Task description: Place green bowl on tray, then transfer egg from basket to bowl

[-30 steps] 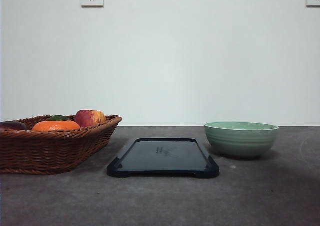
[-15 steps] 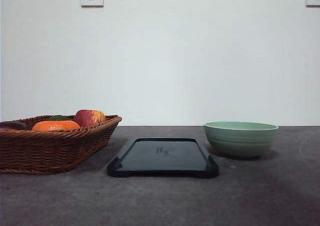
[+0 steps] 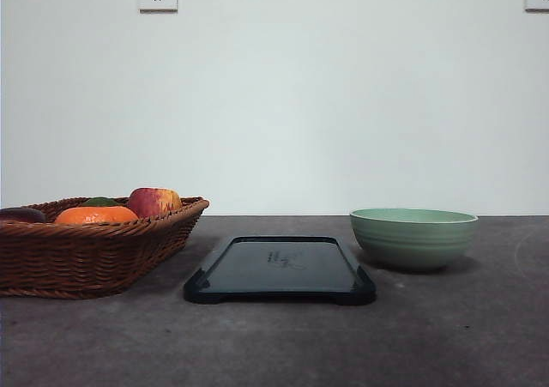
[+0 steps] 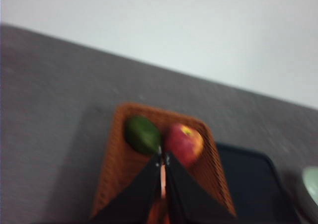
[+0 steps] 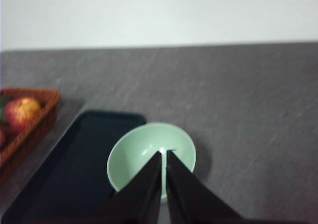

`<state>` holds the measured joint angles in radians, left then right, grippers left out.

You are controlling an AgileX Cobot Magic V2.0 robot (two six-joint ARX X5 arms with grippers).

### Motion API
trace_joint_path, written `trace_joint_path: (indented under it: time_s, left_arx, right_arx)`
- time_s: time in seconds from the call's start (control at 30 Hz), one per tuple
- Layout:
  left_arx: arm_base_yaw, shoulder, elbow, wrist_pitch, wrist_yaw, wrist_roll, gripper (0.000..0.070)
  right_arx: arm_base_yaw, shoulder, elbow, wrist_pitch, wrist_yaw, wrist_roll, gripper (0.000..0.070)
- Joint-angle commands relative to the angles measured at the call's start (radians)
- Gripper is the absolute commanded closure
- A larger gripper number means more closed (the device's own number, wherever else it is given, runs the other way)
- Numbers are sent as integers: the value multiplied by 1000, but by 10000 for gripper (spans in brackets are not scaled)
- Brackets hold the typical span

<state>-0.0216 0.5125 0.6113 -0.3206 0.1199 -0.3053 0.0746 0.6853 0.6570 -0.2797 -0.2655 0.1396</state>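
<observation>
Sitting on the grey desk (image 3: 274,344) in the front view, the green bowl (image 3: 413,238) is resting just to the right of the tray (image 3: 280,269), apart from it and not yet on it. The basket (image 3: 90,251) is standing to the tray's left, with an orange fruit (image 3: 95,214), a red apple (image 3: 153,202) and a green fruit (image 3: 100,202) showing over its rim; an egg cannot be made out from this low angle.

Looking down from the left wrist view, the left end effector (image 4: 162,160) is hanging in the air short of the basket (image 4: 115,177) with its fingers clenched together and nothing between them. The picture is blurring, and the green fruit (image 4: 142,134) and the apple (image 4: 184,143) are lying just beyond the tips; the egg is not recognisable here either.

Looking down from the right wrist view, the right end effector (image 5: 163,154) is hovering short of the green bowl (image 5: 149,152), fingers pressed together and gripping nothing, with the tray (image 5: 74,169) just beside the bowl.

If it came down on the bowl with fingers this tight, the right end effector could strike the ceramic rim and push or tip the bowl rather than straddle it. Reaching for an egg hidden among the fruit, the left one is risking a wrong pick or a crack.
</observation>
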Motion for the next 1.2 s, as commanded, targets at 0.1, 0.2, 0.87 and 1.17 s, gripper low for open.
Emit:
trace_joint_path:
  time_s: [0.1, 0.2, 0.87, 1.17]
  left_arx:
    - [2, 162, 120, -70, 93, 26, 699]
    - [0, 260, 195, -141, 112, 70, 699]
    - [-33, 606, 489, -440, 195, 227, 639]
    - [-33, 606, 489, -436, 195, 226, 389]
  right_arx:
    - [2, 135, 103, -78, -8, -17, 694]
    - [2, 218, 164, -139, -21, -18, 694]
    - [2, 491, 332, -299, -74, -83, 570]
    - [2, 503, 338, -303, -69, 4, 339]
